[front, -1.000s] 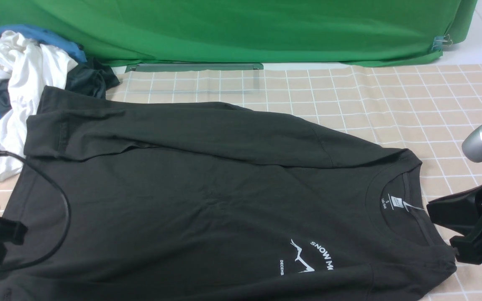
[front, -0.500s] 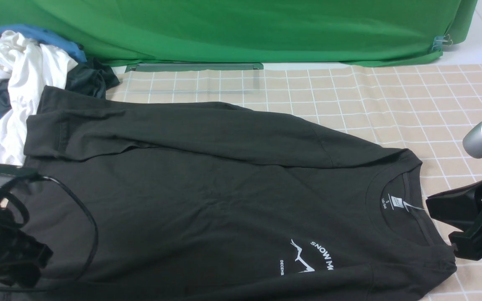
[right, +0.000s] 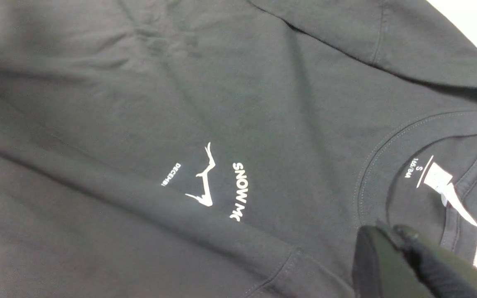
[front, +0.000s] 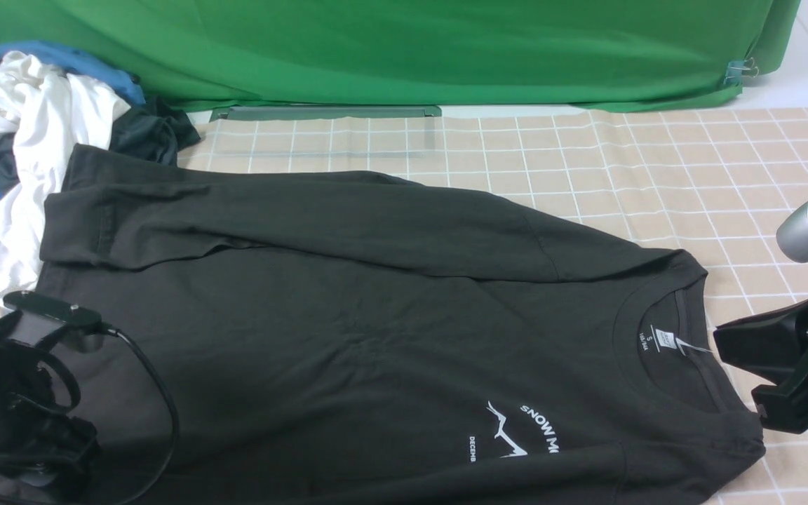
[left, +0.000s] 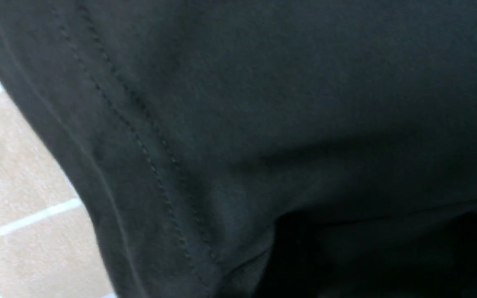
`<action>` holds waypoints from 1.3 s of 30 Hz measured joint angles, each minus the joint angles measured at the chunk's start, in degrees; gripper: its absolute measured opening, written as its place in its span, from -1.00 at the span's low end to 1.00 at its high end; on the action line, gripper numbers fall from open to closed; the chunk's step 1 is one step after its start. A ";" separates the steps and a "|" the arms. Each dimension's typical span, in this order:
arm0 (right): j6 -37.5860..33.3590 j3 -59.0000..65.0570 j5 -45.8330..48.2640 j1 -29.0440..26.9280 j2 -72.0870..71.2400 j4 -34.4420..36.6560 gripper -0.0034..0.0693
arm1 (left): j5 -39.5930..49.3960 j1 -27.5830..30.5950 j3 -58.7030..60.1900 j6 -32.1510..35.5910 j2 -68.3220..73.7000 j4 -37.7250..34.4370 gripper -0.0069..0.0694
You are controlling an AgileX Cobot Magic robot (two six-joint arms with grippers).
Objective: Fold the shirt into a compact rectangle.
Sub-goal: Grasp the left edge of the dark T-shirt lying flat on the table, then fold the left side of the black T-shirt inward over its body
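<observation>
The shirt (front: 348, 308) lies spread flat, print up, its hem end touching the clothes pile (front: 32, 119) and its collar at the end far from the pile. My right gripper (right: 383, 234) is pressed together just beside the collar. My left gripper (front: 46, 456) sits low over the hem corner near the pile; it is spread wide.

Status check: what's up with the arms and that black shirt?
Left end effector low over hem, jaws wide open. Right end effector shut beside collar. Shirt flat, far sleeve folded in. Clothes pile crowds hem corner.
</observation>
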 joint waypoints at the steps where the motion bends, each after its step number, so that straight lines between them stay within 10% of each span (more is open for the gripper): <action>1: 0.00 0.00 0.00 0.00 0.00 0.00 -0.71 | 0.00 0.00 -0.06 0.00 0.05 0.31 0.30; 10: 0.00 0.00 0.00 0.00 0.00 0.00 -0.71 | 5.02 0.00 -0.23 0.26 0.15 -0.88 -0.74; 39: 0.19 0.00 -6.00 0.00 0.37 0.05 -0.71 | 8.71 -0.17 -24.77 -3.39 -1.86 -4.62 -0.77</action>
